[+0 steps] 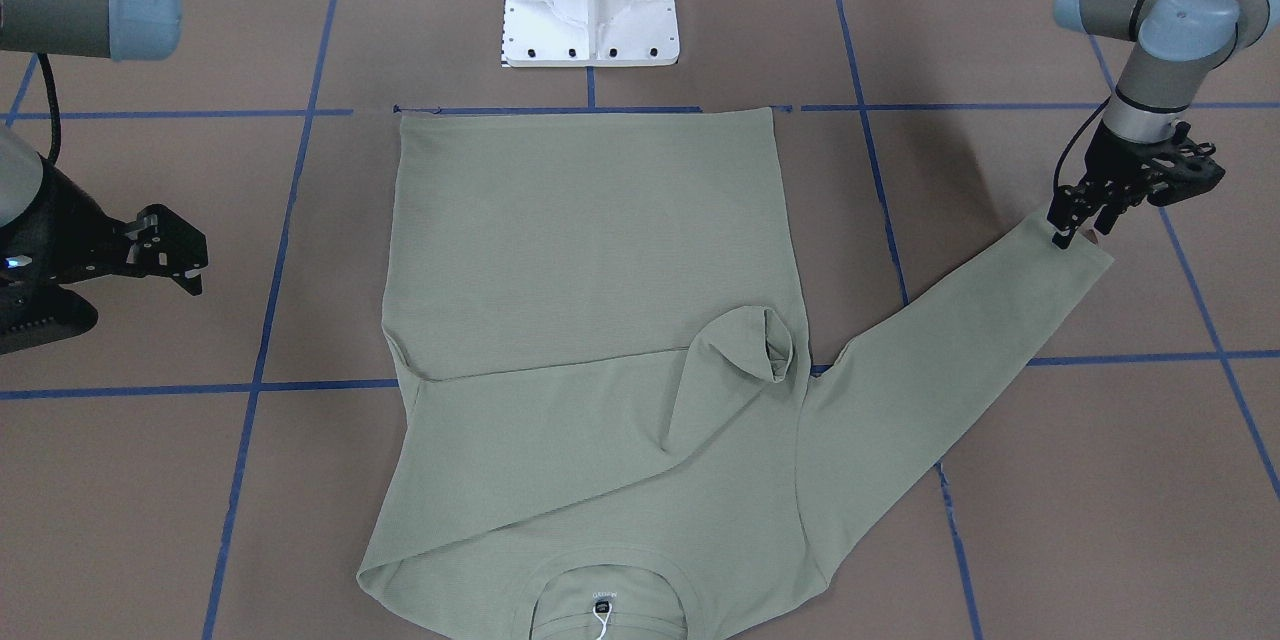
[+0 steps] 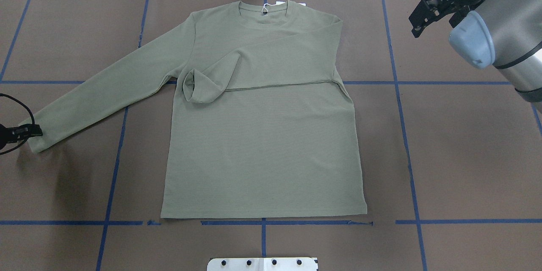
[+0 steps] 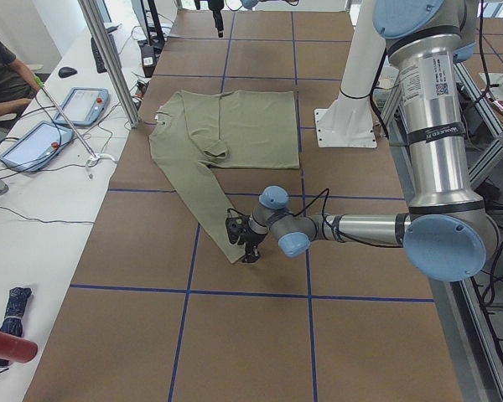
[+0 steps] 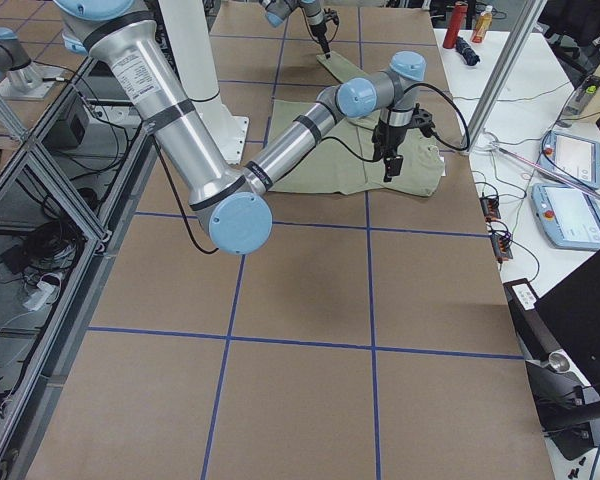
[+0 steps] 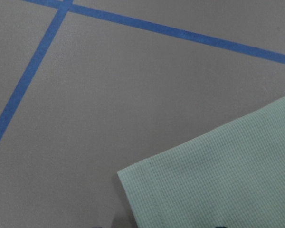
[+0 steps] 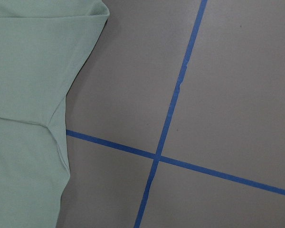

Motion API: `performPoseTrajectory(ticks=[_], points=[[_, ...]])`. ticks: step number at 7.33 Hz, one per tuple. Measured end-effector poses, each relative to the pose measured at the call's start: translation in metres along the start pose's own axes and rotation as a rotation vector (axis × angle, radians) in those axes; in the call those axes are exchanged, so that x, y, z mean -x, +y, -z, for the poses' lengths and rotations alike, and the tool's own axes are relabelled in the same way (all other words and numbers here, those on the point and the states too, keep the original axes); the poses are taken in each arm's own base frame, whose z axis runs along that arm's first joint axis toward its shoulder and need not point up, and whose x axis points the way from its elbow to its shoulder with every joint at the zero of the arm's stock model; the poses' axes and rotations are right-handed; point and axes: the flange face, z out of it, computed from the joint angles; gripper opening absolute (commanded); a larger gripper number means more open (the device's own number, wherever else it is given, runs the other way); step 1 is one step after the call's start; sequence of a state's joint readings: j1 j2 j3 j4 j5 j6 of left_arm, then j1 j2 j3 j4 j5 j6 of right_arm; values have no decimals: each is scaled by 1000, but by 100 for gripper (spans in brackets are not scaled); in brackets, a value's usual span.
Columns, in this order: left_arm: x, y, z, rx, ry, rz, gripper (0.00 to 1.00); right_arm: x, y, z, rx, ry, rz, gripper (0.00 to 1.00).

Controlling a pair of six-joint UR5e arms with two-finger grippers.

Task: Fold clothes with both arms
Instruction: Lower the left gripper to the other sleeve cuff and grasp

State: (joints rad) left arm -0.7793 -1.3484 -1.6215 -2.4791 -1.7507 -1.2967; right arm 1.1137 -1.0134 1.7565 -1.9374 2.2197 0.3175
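While the sage-green waffle-knit long-sleeved shirt (image 2: 262, 148) lies flat on the brown table (image 2: 465, 156), one sleeve (image 2: 237, 67) folded across its chest, the black left fingers (image 1: 1060, 220) sit parted at the other's hemmed cuff (image 5: 218, 180), and the right fingers (image 2: 420, 16) hang spread, empty.

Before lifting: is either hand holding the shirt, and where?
Right hand holds nothing. Left hand is at the sleeve cuff; it does not grip it yet.
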Motion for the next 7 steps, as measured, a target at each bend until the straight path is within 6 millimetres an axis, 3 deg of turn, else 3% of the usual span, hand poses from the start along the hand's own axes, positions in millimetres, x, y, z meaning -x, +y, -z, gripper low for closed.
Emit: performPoseTrajectory(ticks=[3, 6, 7], points=[[-1, 0, 1, -1, 2, 20, 0, 2, 1, 1, 4, -22, 2, 100], [-11, -1, 9, 0, 19, 26, 0, 0, 1, 2, 6, -27, -2, 100], [-27, -4, 17, 4, 14, 24, 0, -7, 2, 3, 5, -25, -13, 100]])
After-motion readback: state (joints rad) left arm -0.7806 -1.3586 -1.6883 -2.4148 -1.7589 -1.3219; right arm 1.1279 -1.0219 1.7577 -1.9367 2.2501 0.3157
